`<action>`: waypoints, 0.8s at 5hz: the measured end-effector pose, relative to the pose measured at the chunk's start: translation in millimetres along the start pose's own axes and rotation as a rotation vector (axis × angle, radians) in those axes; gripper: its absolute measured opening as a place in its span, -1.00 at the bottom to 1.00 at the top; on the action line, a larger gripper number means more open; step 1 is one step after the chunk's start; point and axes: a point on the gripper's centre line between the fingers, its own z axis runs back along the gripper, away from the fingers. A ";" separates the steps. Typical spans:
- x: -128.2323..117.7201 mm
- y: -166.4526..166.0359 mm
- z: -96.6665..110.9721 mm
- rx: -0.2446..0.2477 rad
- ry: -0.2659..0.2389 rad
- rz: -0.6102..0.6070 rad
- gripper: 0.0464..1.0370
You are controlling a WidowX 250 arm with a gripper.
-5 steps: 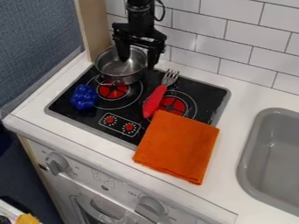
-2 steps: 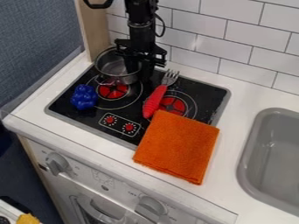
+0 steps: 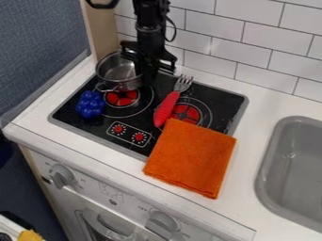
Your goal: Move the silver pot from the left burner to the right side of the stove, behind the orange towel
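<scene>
Pot [image 3: 118, 71] at stovetop [image 3: 217, 98] edge, end effector [image 3: 149, 76] at rim; gap before fork [image 3: 168, 104].

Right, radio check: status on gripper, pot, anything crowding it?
Gripper at right edge of metal pot, hold unclear. Pot upright, stove's back left. Close by: blue toy in front, fork to right.

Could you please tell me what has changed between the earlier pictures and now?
The gripper has come down at the side of the metal pot, and the pot has shifted slightly toward the picture's left. Whether the gripper holds it is unclear. The blue toy, red-handled fork and orange cloth stayed put.
</scene>
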 end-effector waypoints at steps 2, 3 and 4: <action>10.8 -72.9 64.8 0.066 -0.174 -0.212 -0.94; 7.6 -112.6 67.0 0.023 -0.180 -0.297 -0.94; -1.2 -155.3 58.5 -0.003 -0.159 -0.398 -0.94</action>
